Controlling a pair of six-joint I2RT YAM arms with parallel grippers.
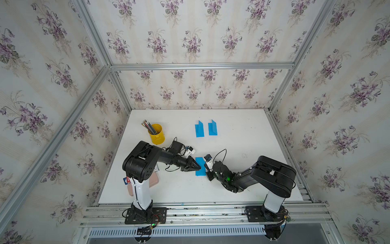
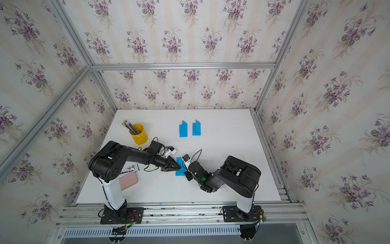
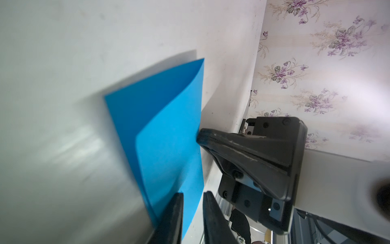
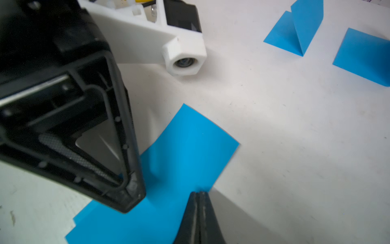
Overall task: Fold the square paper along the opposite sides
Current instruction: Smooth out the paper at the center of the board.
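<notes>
Folded blue rectangular paper (image 1: 199, 162) lies lengthwise toward the back wall. Left gripper (image 3: 192, 195) is over it, jaws slightly parted and gripping nothing. Right gripper (image 4: 199, 197), fully closed, touches its edge.

A robot lab booth: an aluminium frame (image 1: 200, 66) holds flowered wallpaper panels (image 1: 190, 31) around a white surface (image 1: 242, 131).
</notes>
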